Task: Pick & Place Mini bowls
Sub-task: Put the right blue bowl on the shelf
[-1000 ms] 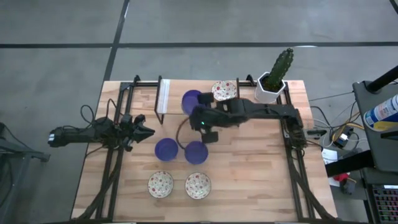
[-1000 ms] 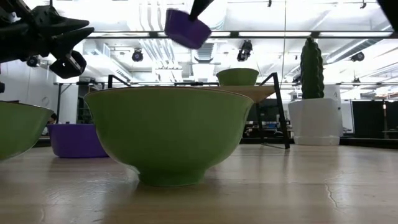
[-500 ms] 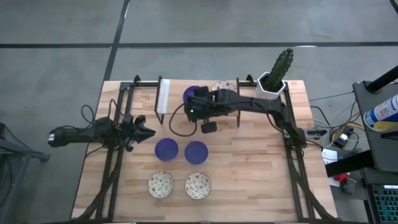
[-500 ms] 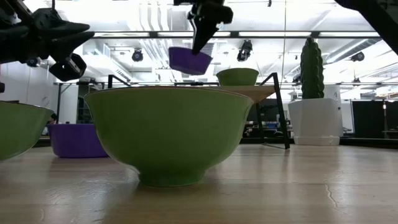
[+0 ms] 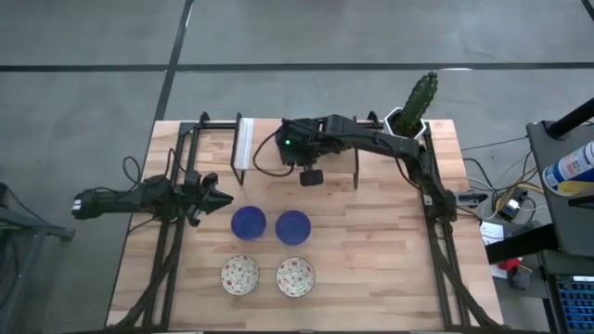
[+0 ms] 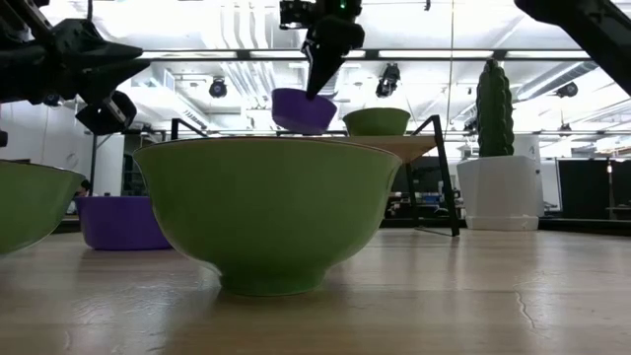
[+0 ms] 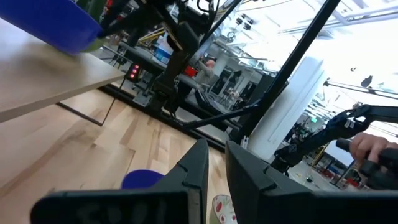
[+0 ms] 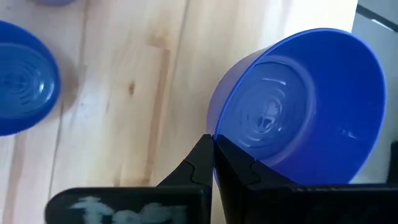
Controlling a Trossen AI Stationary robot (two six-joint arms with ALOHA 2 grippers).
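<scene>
The right gripper (image 8: pixel 213 155) pinches a blue mini bowl (image 8: pixel 298 106) by its thin rim at the table's twelve o'clock, above the raised shelf (image 6: pixel 394 146); glazed, rigid, likely light, slippery and breakable; two more blue bowls (image 5: pixel 248 223) and two floral bowls (image 5: pixel 239 275) sit near six o'clock; the left gripper (image 5: pixel 212 196) waits at nine o'clock, fingers narrowly parted.

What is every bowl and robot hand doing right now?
Right gripper: shut on held blue bowl, up in the air.
Left gripper: waiting at the table's left.
Two blue bowls: upright on the table.
Two floral bowls: upright on the table.
</scene>
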